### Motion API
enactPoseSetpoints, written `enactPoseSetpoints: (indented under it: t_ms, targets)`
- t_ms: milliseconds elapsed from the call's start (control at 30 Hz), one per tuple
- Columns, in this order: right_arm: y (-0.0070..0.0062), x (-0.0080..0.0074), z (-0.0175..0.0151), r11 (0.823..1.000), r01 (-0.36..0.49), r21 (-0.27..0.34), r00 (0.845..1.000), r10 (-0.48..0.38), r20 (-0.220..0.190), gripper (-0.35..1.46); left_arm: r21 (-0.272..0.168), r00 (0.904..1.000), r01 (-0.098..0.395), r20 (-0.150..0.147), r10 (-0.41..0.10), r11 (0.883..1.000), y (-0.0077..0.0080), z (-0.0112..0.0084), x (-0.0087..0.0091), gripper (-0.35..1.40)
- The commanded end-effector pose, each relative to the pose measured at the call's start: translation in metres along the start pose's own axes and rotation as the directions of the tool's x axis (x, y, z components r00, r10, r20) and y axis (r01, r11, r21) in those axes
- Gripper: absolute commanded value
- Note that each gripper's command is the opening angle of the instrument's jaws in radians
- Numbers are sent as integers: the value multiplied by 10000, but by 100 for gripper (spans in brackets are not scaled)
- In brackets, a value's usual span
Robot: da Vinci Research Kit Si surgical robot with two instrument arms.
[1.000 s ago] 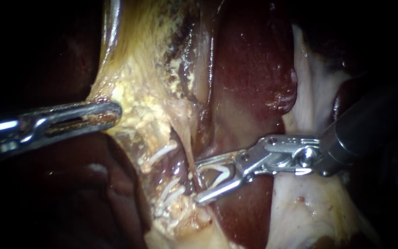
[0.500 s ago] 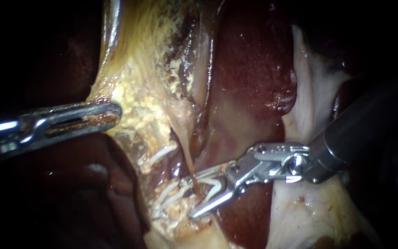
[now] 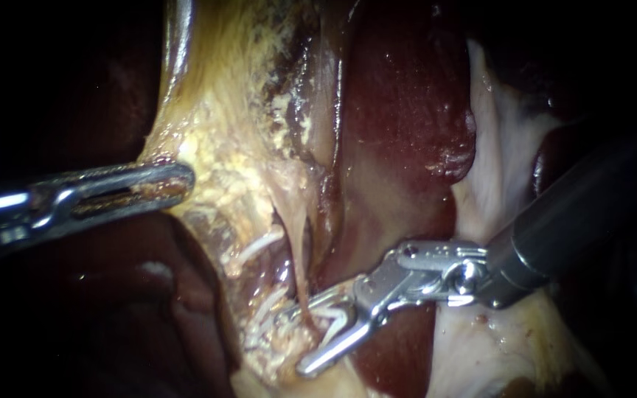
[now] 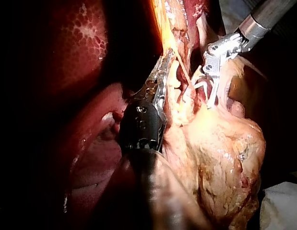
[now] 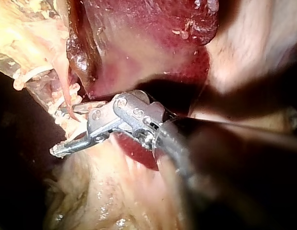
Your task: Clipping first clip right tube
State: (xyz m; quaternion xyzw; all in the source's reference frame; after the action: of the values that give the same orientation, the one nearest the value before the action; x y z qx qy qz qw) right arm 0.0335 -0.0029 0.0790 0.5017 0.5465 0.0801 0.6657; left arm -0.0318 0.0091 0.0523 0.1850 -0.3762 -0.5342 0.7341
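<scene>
A thin pale tube [image 3: 302,254] runs down from the yellowish tissue [image 3: 223,147]. My right instrument [image 3: 298,340] comes in from the right. Its jaws are open, one on each side of the tube's lower end, with a white clip [image 3: 339,318] between them. The right wrist view shows the same jaws [image 5: 59,132] apart beside the tube [image 5: 64,84]. My left instrument [image 3: 167,184] is shut on the yellowish tissue and holds it to the left. In the left wrist view its jaws [image 4: 163,72] grip that tissue, with my right instrument [image 4: 209,93] just beyond.
Two white clips [image 3: 258,245] [image 3: 268,308] sit on the tissue just left of the tube. Dark red liver [image 3: 399,110] lies behind the tube. Pale whitish tissue [image 3: 495,169] lies under the right shaft. A white cloth corner [image 4: 282,206] shows in the left wrist view.
My right instrument has moved left and down along the tissue, bringing its open jaws and clip around the tube's lower end. The left instrument has held still.
</scene>
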Motion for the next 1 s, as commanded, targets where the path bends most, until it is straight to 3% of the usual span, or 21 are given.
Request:
enactPoseSetpoints:
  t_ms: [33,500,533,600,633,833,1000]
  targets:
    - [0,0,2,9999,-103,14,9999,103,-9,46,4,10000,0,0,0,10000,0,1,1,-35]
    - [10,-1,5,9993,-384,-24,9992,383,-112,34,-2,10000,1,5,-1,10000,0,2,1,-35]
    - [10,-1,4,9992,-385,-75,9992,384,-137,24,-2,10000,1,5,-1,10000,0,2,1,-35]
    - [12,-4,-2,9982,-398,-452,9988,384,-316,-23,-3,10000,1,5,-1,10000,0,2,1,-35]
    - [12,-4,-4,9979,-402,-509,9987,385,-343,-35,-3,10000,1,5,-1,10000,0,2,1,-35]
    - [26,-17,-27,9950,-503,-861,9976,460,-509,-35,-3,10000,1,5,-1,10000,0,2,1,-35]
    - [26,-19,-25,9944,-606,-866,9971,563,-509,-35,-3,10000,1,5,-1,10000,0,2,1,-35]
